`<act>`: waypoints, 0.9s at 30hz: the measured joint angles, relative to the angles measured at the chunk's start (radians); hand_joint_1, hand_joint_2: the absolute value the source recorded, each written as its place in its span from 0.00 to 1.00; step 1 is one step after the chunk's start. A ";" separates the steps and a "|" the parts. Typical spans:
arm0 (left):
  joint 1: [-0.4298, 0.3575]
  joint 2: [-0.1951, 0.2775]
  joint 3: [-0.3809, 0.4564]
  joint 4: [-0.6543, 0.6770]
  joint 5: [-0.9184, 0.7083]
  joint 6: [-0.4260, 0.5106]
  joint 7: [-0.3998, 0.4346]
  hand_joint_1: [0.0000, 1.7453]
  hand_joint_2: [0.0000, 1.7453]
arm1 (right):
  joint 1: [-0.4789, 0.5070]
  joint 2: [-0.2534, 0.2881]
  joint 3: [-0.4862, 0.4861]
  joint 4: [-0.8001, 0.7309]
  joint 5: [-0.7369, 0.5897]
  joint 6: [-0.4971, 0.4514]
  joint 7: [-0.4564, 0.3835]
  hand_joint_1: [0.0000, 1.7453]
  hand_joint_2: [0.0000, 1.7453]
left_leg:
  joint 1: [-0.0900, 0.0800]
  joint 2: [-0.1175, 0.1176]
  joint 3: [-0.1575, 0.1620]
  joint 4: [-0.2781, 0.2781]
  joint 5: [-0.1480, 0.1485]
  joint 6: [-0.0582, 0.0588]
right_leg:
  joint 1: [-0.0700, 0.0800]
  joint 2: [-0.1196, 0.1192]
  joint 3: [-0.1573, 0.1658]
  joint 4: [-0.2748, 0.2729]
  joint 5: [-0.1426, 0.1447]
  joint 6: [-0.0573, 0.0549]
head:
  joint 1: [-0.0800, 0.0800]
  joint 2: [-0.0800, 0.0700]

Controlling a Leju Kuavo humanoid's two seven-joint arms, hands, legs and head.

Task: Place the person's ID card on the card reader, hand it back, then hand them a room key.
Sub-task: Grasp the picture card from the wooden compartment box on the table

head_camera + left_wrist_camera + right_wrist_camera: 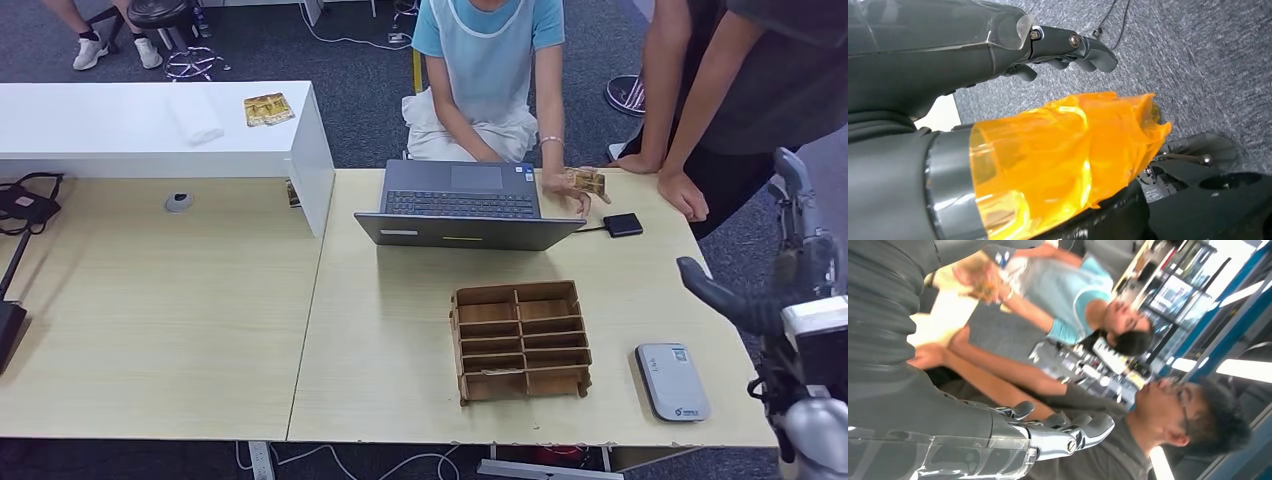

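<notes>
A seated person in a light blue top holds a gold-patterned card (588, 181) over the far right of the table, beside the laptop; the same card (980, 282) appears blurred in the right wrist view. The flat grey-white card reader (672, 381) lies at the table's near right corner. My right hand (785, 270) is raised off the table's right edge, fingers apart and holding nothing (1068, 432), well short of the card. My left hand (1068, 45) hangs over grey carpet, fingers loosely extended and holding nothing. A second gold card (268, 108) lies on the white shelf.
An open laptop (460, 200) faces the seated person, with a small black box (623, 224) cabled to its right. A wooden compartment tray (520, 340) stands in the middle front. A second person in dark clothes leans both hands (684, 192) on the far right table edge.
</notes>
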 joint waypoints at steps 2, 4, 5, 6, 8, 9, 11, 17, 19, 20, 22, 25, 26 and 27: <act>0.002 0.001 0.004 0.000 0.010 0.003 -0.004 0.00 0.00 | 0.073 0.010 -0.010 -0.049 0.009 0.010 -0.034 0.00 1.00 | 0.000 0.000 0.000 0.000 0.000 0.000 | 0.000 0.000 0.000 0.000 0.000 0.000 | 0.000 0.000; 0.004 0.002 0.007 0.000 0.017 0.006 -0.006 0.00 0.00 | 0.142 0.022 -0.014 -0.092 0.037 0.007 -0.063 0.00 1.00 | 0.000 0.000 0.000 0.000 0.000 0.000 | 0.000 0.000 0.000 0.000 0.000 0.000 | 0.000 0.000; 0.005 0.002 0.008 0.000 0.019 0.007 -0.006 0.00 0.00 | 0.172 0.027 -0.014 -0.110 0.057 0.000 -0.074 0.00 1.00 | 0.000 0.000 0.000 0.000 0.000 0.000 | 0.000 0.000 0.000 0.000 0.000 0.000 | 0.000 0.000; 0.005 0.002 0.008 0.000 0.022 0.008 -0.007 0.00 0.00 | 0.200 0.032 -0.014 -0.126 0.083 -0.010 -0.083 0.00 1.00 | 0.000 0.000 0.000 0.000 0.000 0.000 | 0.000 0.001 0.000 0.000 0.000 0.000 | 0.000 0.000; 0.006 0.002 0.010 0.000 0.027 0.011 -0.007 0.00 0.00 | 0.248 0.042 -0.008 -0.152 0.164 -0.048 -0.092 0.00 1.00 | 0.000 0.001 0.000 0.000 0.000 0.000 | 0.000 0.001 0.000 0.000 -0.001 -0.001 | 0.000 0.000; 0.006 0.002 0.010 0.000 0.030 0.011 -0.007 0.00 0.00 | 0.269 0.046 -0.001 -0.161 0.220 -0.079 -0.091 0.00 1.00 | 0.000 0.001 0.000 0.000 0.000 0.000 | 0.000 0.001 0.000 0.000 -0.001 -0.001 | 0.000 0.000; 0.006 0.002 0.011 0.000 0.032 0.012 -0.007 0.00 0.00 | 0.306 0.051 0.022 -0.175 0.328 -0.149 -0.078 0.00 1.00 | 0.000 0.001 0.000 0.000 0.000 0.000 | 0.000 0.001 0.000 0.000 -0.001 -0.001 | 0.000 0.000; 0.006 0.002 0.010 0.000 0.034 0.015 0.004 0.00 0.00 | 0.369 0.043 0.135 -0.179 0.697 -0.393 0.111 0.00 1.00 | 0.000 0.002 0.001 0.000 0.000 0.000 | 0.000 0.002 0.001 0.000 -0.001 -0.001 | 0.000 0.000; 0.006 0.002 0.010 0.000 0.036 0.017 0.009 0.00 0.00 | 0.378 0.028 0.194 -0.172 0.801 -0.454 0.194 0.00 1.00 | 0.000 0.003 0.001 0.000 0.000 0.000 | 0.000 0.002 0.000 0.000 -0.001 -0.001 | 0.000 0.000; 0.006 0.002 0.010 0.000 0.037 0.018 0.012 0.00 0.00 | 0.380 0.021 0.223 -0.166 0.848 -0.475 0.232 0.00 1.00 | 0.000 0.003 0.001 0.000 0.000 0.000 | 0.000 0.002 0.000 0.000 -0.001 -0.001 | 0.000 0.000; 0.005 0.002 0.009 0.000 0.040 0.020 0.016 0.00 0.00 | 0.381 0.007 0.278 -0.152 0.934 -0.506 0.304 0.00 1.00 | 0.000 0.003 0.001 0.000 0.000 0.000 | 0.000 0.002 0.000 0.000 -0.001 -0.001 | 0.000 0.000; 0.005 0.002 0.007 0.000 0.043 0.023 0.018 0.00 0.00 | 0.378 -0.014 0.359 -0.128 1.012 -0.540 0.397 0.00 1.00 | 0.000 0.003 0.001 0.000 0.000 0.000 | 0.000 0.002 0.000 0.000 -0.001 -0.001 | 0.000 0.000; 0.005 0.002 0.006 0.000 0.044 0.024 0.018 0.00 0.00 | 0.376 -0.022 0.387 -0.118 1.030 -0.551 0.429 0.00 1.00 | 0.000 0.003 0.001 0.000 0.000 0.000 | 0.000 0.002 0.000 0.000 -0.001 -0.001 | 0.000 0.000; 0.005 0.002 0.005 0.000 0.046 0.025 0.018 0.00 0.00 | 0.373 -0.029 0.414 -0.108 1.047 -0.559 0.461 0.00 1.00 | 0.000 0.003 0.001 0.000 0.000 0.000 | 0.000 0.002 0.000 0.000 -0.001 -0.001 | 0.000 0.000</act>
